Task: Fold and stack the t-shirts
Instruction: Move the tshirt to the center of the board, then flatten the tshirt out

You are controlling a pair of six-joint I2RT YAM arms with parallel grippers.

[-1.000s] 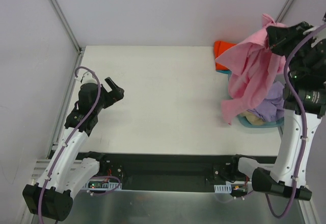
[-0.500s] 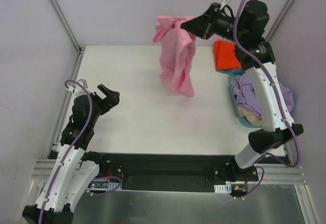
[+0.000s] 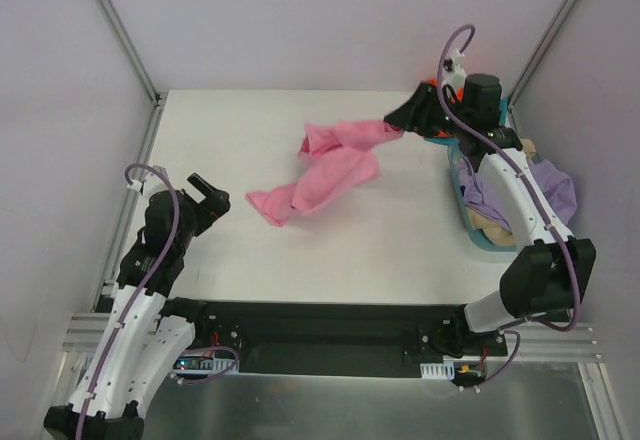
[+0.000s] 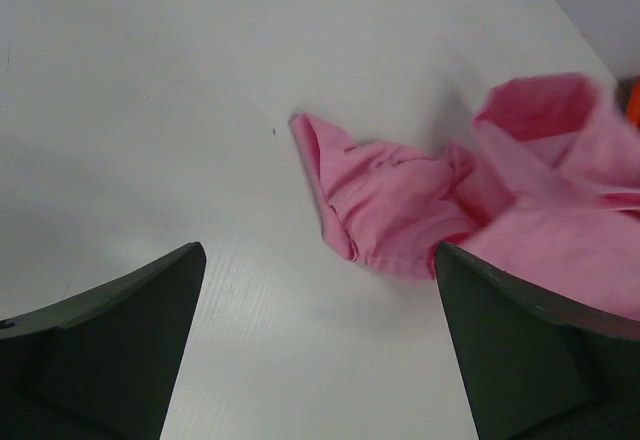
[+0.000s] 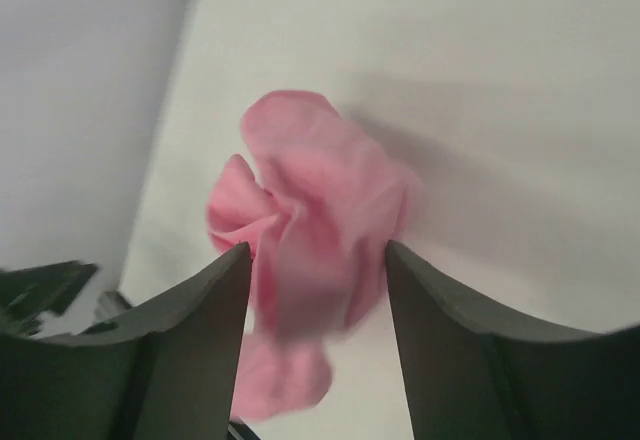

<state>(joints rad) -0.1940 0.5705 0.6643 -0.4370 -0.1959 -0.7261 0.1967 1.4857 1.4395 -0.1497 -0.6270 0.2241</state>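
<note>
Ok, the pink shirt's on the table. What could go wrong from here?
1. The pink shirt lies bunched and twisted, not flat. Folding it as it is would likely give a lumpy bundle.
2. The right gripper sits at the shirt's far end, and I cannot tell whether it grips cloth. Pulling back could drag the shirt toward the basket.
3. The left gripper is open, just short of the doubled-over near end. A pinch there may catch several layers.

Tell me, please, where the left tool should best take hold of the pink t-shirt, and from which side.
Probably the narrow tail of the pink t-shirt, the end nearest the left tool. It lies as a bunched ridge pointing toward that open tool, apart from the wider heap, so approach from the left and straddle it.
</note>
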